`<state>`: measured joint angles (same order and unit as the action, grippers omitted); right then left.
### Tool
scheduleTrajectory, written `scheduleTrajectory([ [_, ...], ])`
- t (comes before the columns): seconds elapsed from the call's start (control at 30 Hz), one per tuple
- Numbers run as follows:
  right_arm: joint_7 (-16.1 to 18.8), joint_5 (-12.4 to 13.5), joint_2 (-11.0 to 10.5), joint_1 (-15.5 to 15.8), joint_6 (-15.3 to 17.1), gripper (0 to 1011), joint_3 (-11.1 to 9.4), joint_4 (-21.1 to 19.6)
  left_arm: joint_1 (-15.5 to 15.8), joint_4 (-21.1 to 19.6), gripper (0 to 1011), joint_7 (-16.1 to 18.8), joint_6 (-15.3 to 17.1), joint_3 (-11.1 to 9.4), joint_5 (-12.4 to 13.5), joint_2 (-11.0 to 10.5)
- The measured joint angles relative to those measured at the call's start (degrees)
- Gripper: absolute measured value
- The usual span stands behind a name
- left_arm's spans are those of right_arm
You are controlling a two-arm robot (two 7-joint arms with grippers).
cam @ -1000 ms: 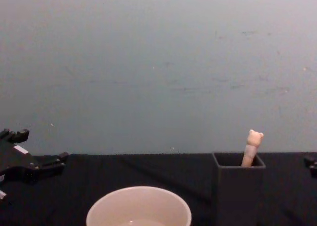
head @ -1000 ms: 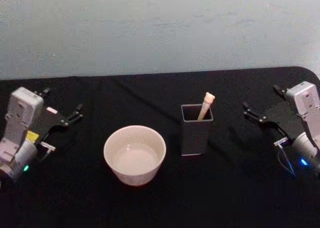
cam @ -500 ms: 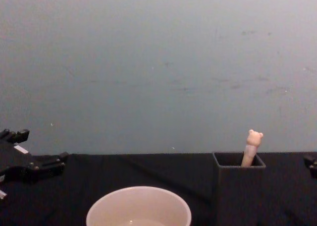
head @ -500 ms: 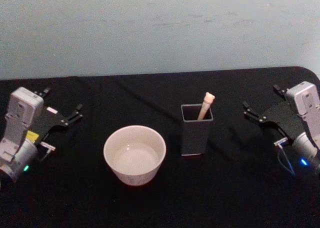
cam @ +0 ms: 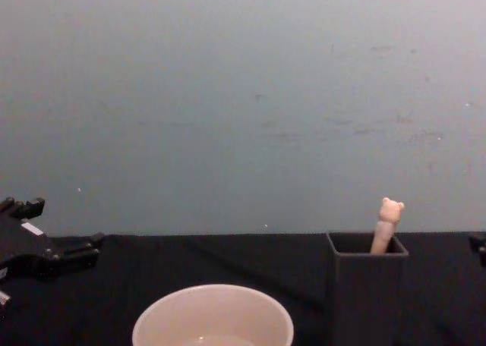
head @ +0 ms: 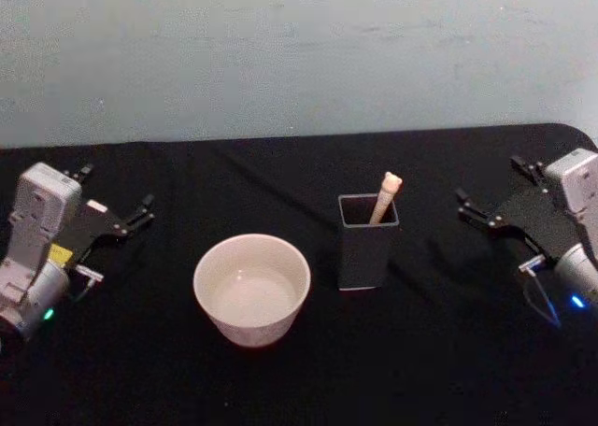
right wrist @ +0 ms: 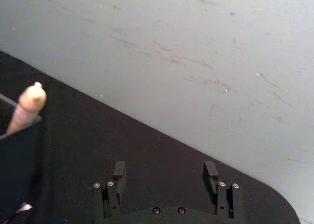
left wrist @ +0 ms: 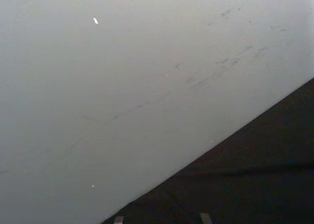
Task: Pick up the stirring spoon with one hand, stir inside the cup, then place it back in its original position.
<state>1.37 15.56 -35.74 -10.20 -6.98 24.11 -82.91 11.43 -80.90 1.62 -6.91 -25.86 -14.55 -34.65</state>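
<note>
Head view takes in the black-draped table (head: 280, 169), its back edge meeting a pale wall. The left gripper (head: 118, 185) sits low by the table's left edge and the right gripper (head: 488, 179) by its right edge. Both have their fingers spread wide with nothing between them, and both are well apart from the things in the middle. The right wrist view confirms this for the right gripper (right wrist: 165, 171), with two dark fingers (right wrist: 119, 171) parted over bare cloth.

The cup (head: 250, 333) stands upright toward the front edge, left of centre. Just beside it, on the side of the right edge, stands the dark grey holder (head: 366, 258), not touching the cup.

The stirring spoon (head: 385, 194) stands in the holder against its back right corner. Its long axis is close to upright, the bear head at the top tipped toward the right edge. Its bowl is hidden inside.
</note>
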Motion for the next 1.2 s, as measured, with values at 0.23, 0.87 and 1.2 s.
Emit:
scheduleTrajectory([
  [0.23, 7.67, 6.43, -3.37, 3.41, -0.51, 1002, -3.19, -4.0, 0.0, 0.0, 1001, 0.0, 0.0, 0.0, 0.0, 0.0],
  [0.87, 22.46, 14.86, -4.97, 6.88, 1.91, 1002, -4.41, -10.77, 0.0, 0.0, 1001, 0.0, 0.0, 0.0, 0.0, 0.0],
  [1.2, 24.22, 15.37, -1.08, 3.07, 5.82, 1002, -3.27, -8.59, 0.0, 0.0, 1001, 0.0, 0.0, 0.0, 0.0, 0.0],
])
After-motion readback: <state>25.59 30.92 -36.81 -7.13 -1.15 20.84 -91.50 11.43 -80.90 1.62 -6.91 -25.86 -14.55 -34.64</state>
